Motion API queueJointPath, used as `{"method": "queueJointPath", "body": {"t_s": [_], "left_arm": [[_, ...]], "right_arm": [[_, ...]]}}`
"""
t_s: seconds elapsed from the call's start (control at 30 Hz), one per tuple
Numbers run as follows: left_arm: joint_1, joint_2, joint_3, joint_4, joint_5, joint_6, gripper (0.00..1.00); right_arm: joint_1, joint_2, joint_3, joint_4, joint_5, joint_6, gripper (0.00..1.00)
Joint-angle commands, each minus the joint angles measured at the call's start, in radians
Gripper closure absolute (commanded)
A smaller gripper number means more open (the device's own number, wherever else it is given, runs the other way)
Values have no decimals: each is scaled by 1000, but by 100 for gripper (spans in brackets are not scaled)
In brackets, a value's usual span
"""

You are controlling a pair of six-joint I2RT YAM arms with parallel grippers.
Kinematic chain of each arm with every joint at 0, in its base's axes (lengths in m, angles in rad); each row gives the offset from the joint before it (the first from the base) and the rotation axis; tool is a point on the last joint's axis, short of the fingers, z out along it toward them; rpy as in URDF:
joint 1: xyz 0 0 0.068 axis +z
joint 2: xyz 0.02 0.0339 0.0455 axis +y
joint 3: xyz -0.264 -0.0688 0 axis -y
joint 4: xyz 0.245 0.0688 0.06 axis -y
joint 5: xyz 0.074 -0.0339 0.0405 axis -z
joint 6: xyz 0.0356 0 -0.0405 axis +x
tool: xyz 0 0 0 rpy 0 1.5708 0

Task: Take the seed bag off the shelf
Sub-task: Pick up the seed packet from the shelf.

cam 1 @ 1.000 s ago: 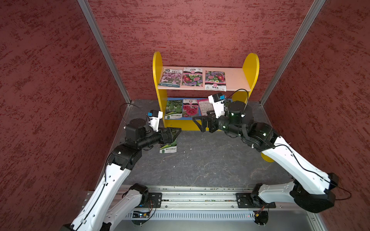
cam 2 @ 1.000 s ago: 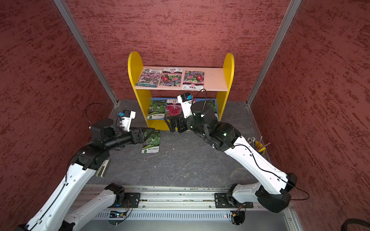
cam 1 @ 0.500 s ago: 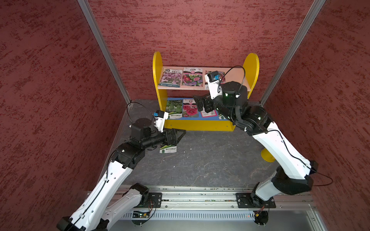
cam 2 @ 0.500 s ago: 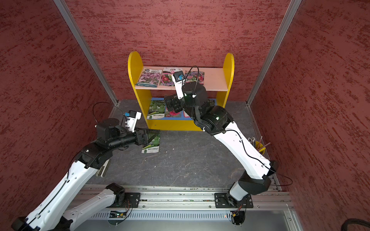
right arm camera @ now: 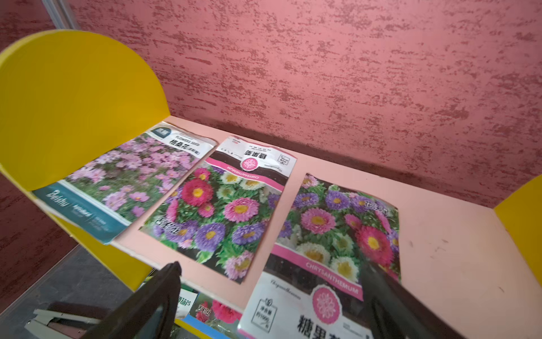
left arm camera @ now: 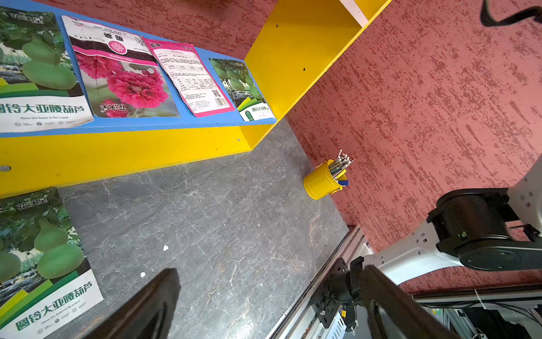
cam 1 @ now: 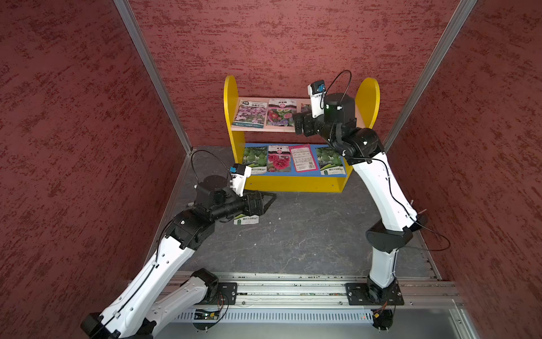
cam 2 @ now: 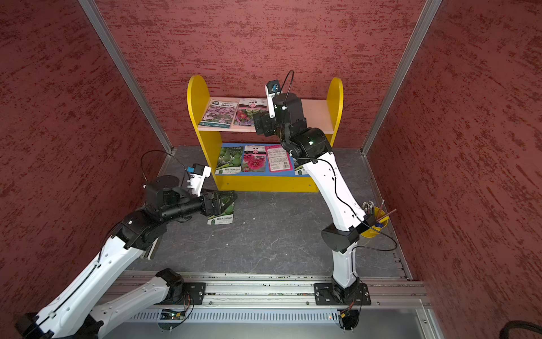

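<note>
The shelf point(cam 1: 293, 183) stands against the back wall. Three seed bags lie on its pink upper board point(right arm camera: 440, 234): a cosmos bag point(right arm camera: 132, 182), an aster bag point(right arm camera: 223, 205) and a chrysanthemum seed bag point(right arm camera: 331, 234). My right gripper point(cam 1: 298, 124) hovers open at the front edge of that board. In the right wrist view the chrysanthemum bag's near end lies between the spread fingers point(right arm camera: 158, 293), untouched. My left gripper point(cam 1: 268, 199) stands open and holds nothing, high over the floor, just past a gourd seed bag point(cam 2: 224, 215) lying flat there.
Several more seed bags lie side by side on the blue lower board point(cam 1: 293, 173). A yellow cup of pens point(cam 2: 374, 227) stands by the right wall behind the right arm. Red walls close in on three sides. A metal rail point(cam 1: 293, 293) runs along the front.
The right arm rose from the lower board's level to the front of the upper board. The left gripper shifted a little to the right above the floor bag. Both grippers stayed open.
</note>
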Motion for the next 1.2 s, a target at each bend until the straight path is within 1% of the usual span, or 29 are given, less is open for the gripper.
{"method": "queueJointPath", "body": {"t_s": [0.0,0.3,0.6,0.7,0.9,1.03,1.17], "left_arm": [[-13,-1,15,2,-21,7,0],[-18,1,-1,10,-32,5,0],[-21,2,-13,20,-28,5,0],[-20,-1,-15,21,-28,4,0],[-23,-3,-16,21,-28,4,0],[-23,0,-17,24,-27,5,0],[-22,2,-20,29,-28,4,0]], "right_arm": [[-44,26,28,-51,-73,43,3],[-107,55,28,-73,-161,63,5],[-114,46,23,-150,-178,57,7],[-114,24,-8,-155,-173,53,7],[-115,-57,-130,-110,-165,49,9],[-114,-84,-156,-103,-169,47,9],[-114,-87,-137,-94,-183,43,9]]}}
